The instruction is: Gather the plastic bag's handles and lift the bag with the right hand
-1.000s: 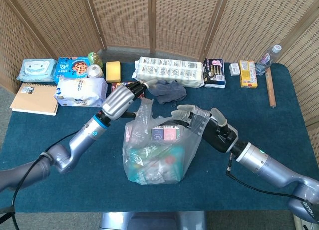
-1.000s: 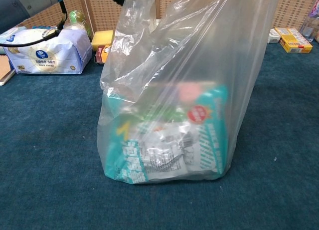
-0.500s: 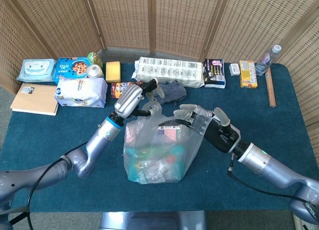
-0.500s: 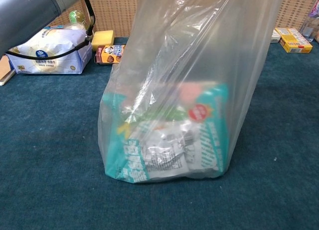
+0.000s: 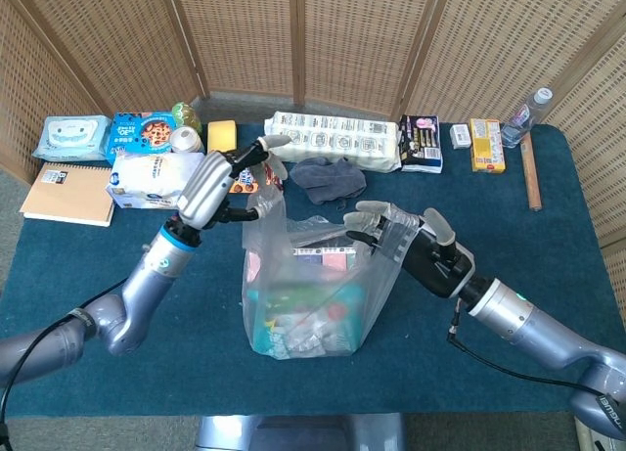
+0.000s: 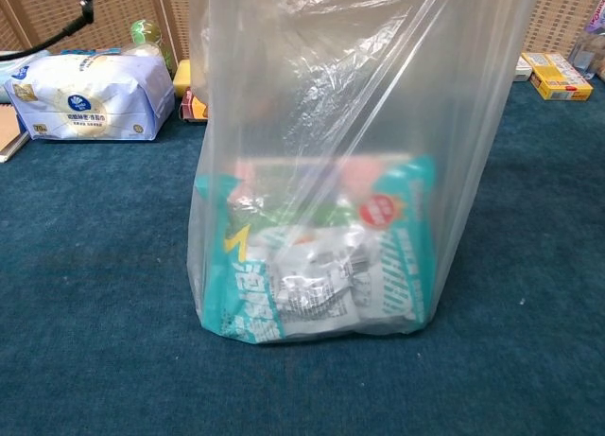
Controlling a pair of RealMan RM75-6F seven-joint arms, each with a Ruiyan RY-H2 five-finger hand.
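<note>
Plastic bag: stands upright near the middle of the blue tabletop, clear, with packaged goods inside; in the chest view it fills most of the picture.
Left handle: pulled up and outward at the bag's upper left corner.
Left robot hand: raised beside the bag's left top edge, fingers spread apart against the left handle.
Right handle: draped over the fingers of the right robot hand.
Right robot hand: at the bag's upper right rim, fingers spread and reaching into the film; whether it actually grips the plastic cannot be told.
Behind the bag: a grey cloth and a long white multipack lie on the tabletop.
Far left: a white pouch.
</note>
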